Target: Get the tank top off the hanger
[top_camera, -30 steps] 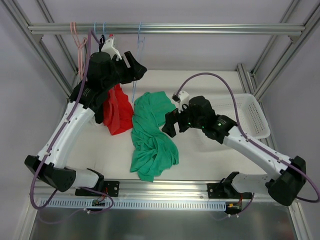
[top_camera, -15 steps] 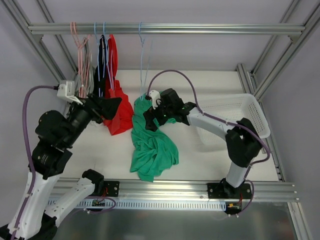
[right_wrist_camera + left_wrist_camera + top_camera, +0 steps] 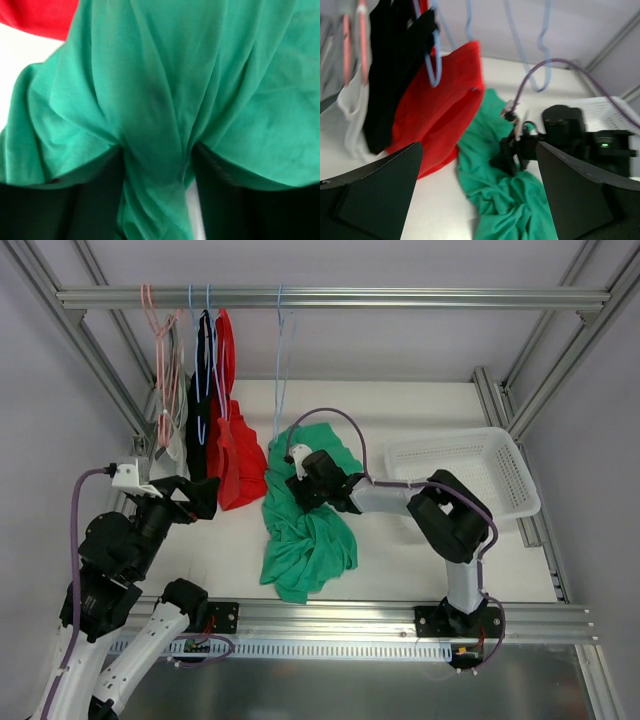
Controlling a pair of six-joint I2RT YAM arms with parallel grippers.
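A green tank top lies crumpled on the white table, off any hanger. My right gripper rests on its upper part. In the right wrist view a bunched fold of the green tank top runs between the two black fingers, which are closing on it from both sides. My left gripper hangs open at the near left, pointing toward the clothes, with nothing between its fingers. An empty blue hanger dangles from the rail above the green tank top.
A red tank top, a black garment and a white one hang from the top rail at the back left. A white basket stands at the right. Frame posts run along both sides.
The left arm has pulled back from the rail to the near left with its gripper opened wide. The right gripper has moved left onto the green tank top and is closing on a fold.
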